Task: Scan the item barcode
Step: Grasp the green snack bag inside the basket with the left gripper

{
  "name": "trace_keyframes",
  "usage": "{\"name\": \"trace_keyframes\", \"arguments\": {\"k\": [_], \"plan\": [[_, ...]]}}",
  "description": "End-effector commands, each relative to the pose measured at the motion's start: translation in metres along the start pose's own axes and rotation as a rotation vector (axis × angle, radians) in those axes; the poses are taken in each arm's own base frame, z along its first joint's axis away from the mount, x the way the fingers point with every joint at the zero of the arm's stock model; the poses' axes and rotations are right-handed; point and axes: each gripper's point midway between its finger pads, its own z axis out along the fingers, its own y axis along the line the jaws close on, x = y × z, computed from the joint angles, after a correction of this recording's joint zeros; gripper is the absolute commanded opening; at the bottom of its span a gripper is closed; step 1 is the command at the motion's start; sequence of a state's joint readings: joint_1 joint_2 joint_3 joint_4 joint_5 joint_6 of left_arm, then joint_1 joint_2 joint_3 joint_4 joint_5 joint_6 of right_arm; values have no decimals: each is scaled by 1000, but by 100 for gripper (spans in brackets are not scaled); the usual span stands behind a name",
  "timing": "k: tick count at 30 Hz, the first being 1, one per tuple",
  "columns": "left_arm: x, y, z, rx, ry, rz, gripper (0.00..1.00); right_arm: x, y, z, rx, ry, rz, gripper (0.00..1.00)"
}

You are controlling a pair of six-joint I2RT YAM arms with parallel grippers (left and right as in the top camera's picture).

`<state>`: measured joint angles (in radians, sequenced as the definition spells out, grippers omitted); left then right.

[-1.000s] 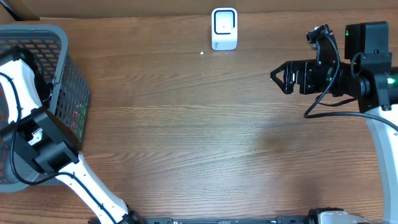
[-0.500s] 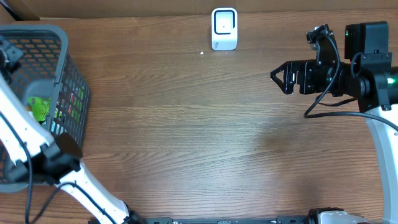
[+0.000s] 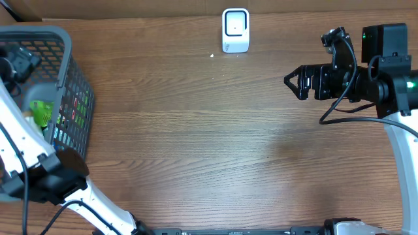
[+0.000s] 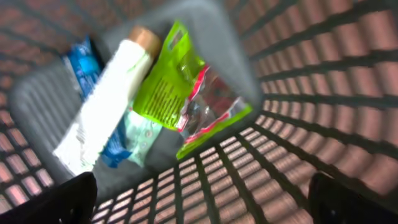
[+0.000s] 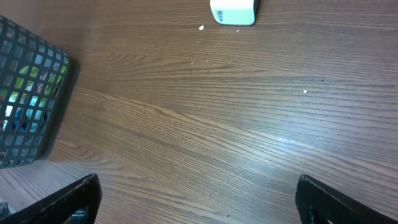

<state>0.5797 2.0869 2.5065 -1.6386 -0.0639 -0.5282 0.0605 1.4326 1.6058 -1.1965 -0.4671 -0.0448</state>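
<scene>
As the left arm (image 3: 23, 140) has swung aside overhead, the packet (image 3: 40, 112) shows in the basket (image 3: 65, 39), well apart from the scanner (image 3: 236, 30); left wrist: left jaws apart, empty, above the packet, grasp pending; right wrist: right jaws apart, idle

Table (image 3: 196, 150): wood-grain, smooth, slight sheen. Basket (image 3: 77, 78): grey matt plastic mesh. Green packet (image 4: 163, 93): apparently glossy film, view blurred

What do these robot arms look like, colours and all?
The left arm and right arm have smooth white tubular links joined by blocky black housings. Thin black cables loop along the right one, a green light glows on it, and each gripper's fingers are black.
</scene>
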Motion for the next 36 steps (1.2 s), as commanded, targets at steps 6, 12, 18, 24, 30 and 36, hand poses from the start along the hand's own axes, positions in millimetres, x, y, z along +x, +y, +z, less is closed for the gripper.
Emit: {"name": "trace_keyframes", "arguments": {"k": [6,12,18,24,30,36], "plan": [[20,6,110,-88,103,-158,94,-7,6,-6,-9,-29,-15,100],[36,5,171,-81,98,-140,84,-5,6,-6,-8,-21,-10,100],[56,10,216,-69,86,-134,82,0,6,-6,-8,-1,0,100],[68,16,230,-77,97,-129,32,0,6,-6,-8,-1,0,100],[59,11,203,-59,94,-106,4,0,6,-6,-8,-2,-1,100],[7,-14,104,60,-72,-56,4,0,6,-6,-8,-1,0,100]]}}
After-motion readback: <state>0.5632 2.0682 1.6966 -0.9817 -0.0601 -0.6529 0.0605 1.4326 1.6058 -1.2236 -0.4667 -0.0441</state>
